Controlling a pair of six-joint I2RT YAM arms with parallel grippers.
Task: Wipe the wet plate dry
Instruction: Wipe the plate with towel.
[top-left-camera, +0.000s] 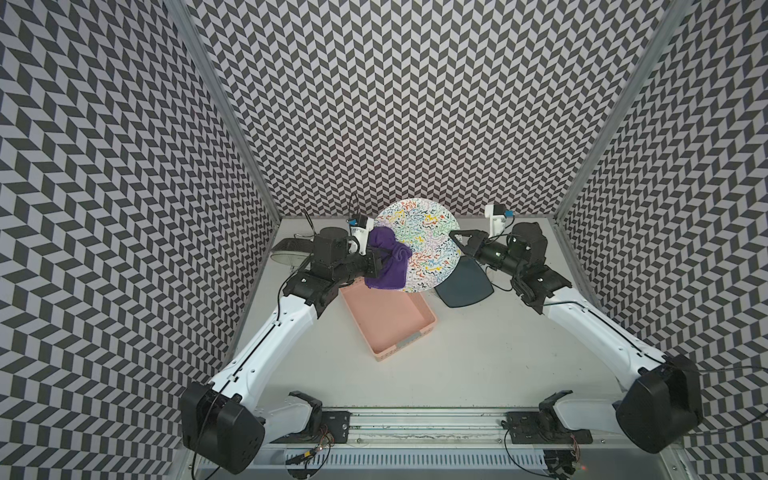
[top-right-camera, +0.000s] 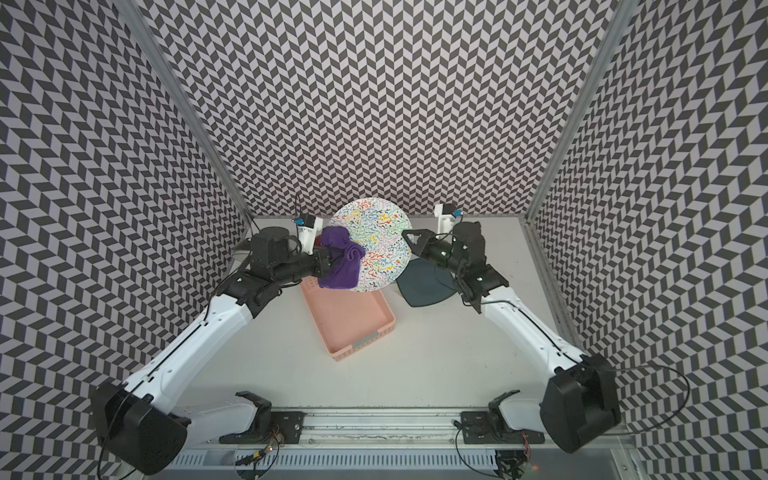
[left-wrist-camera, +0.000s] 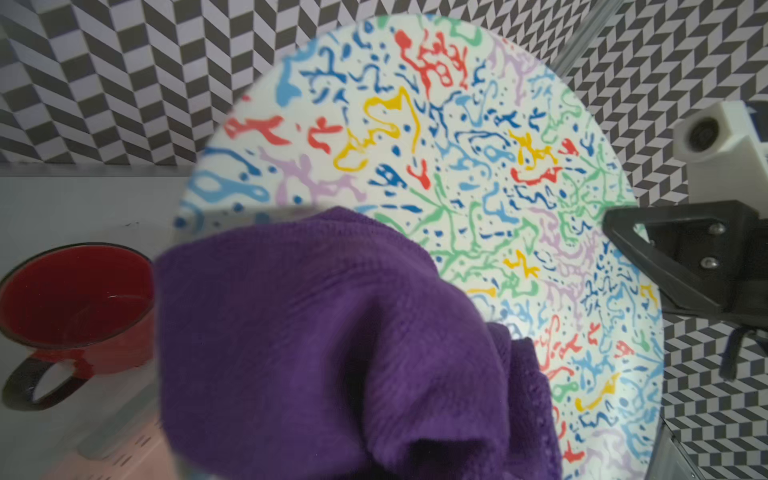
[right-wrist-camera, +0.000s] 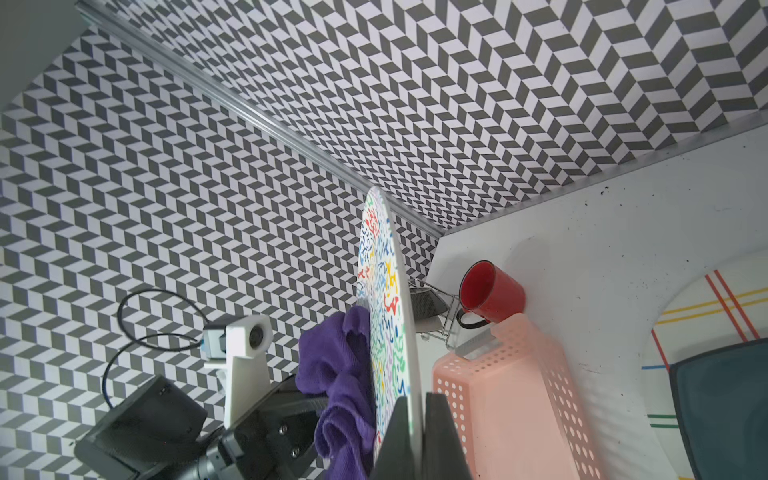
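Observation:
The plate (top-left-camera: 419, 237) (top-right-camera: 376, 245), white with coloured squiggles, stands tilted on edge above the back of the pink basket. My right gripper (top-left-camera: 455, 243) (right-wrist-camera: 415, 403) is shut on its right rim, one finger on each face. A bunched purple cloth (top-left-camera: 388, 262) (left-wrist-camera: 311, 332) lies against the patterned face at its lower left. My left gripper (top-left-camera: 379, 258) is shut on the cloth, and the folds hide its fingertips in the left wrist view. The right wrist view shows the plate (right-wrist-camera: 384, 299) edge-on with the cloth (right-wrist-camera: 336, 365) pressed to it.
A pink perforated basket (top-left-camera: 395, 328) sits mid-table under the plate. A dark teal plate (top-left-camera: 465, 286) lies to its right on a white striped plate (right-wrist-camera: 706, 307). A red mug (left-wrist-camera: 79, 299) (right-wrist-camera: 490, 295) and a wire-and-mesh item (top-left-camera: 291, 251) stand at the back left.

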